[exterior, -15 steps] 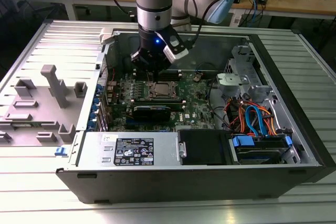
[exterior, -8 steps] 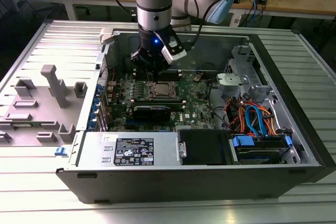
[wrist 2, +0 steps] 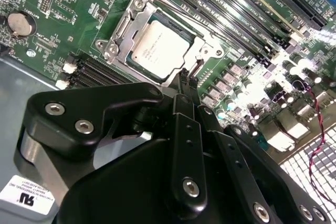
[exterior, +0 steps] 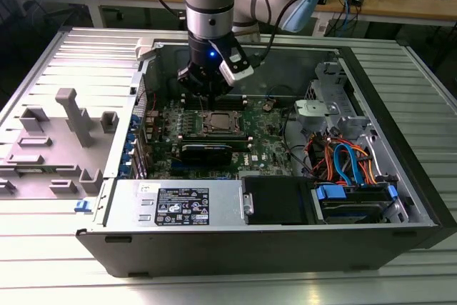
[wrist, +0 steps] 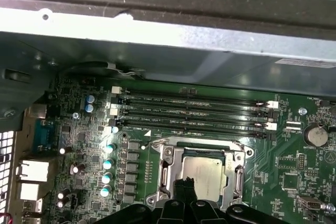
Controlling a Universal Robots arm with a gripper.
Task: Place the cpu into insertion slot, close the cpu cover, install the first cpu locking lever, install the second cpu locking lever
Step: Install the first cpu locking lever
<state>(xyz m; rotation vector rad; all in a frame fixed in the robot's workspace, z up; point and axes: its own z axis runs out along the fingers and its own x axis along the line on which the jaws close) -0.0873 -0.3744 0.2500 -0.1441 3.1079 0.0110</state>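
Observation:
The cpu (wrist 2: 160, 48) lies flat in its socket on the green motherboard, its silver top showing through the square window of the cpu cover (wrist 2: 137, 10), which lies down around it. In the first wrist view the cpu (wrist: 203, 174) and cover frame (wrist: 169, 167) sit just beyond my fingertips. My gripper (wrist 2: 185, 77) hangs low over one edge of the socket, its narrow black fingers (wrist 2: 181, 98) pressed together. A thin bent metal lever end (wrist 2: 196, 66) stands right beside the tips. In the exterior view the gripper (exterior: 207, 99) is just behind the cpu (exterior: 220, 123).
Empty black memory slots (wrist: 194, 111) run behind the socket, close to the case's metal wall (wrist: 157, 30). A coin battery (wrist: 316, 135) and a row of capacitors (wrist: 107, 163) flank it. Orange and blue cables (exterior: 343, 162) and a drive cage fill the exterior view's right.

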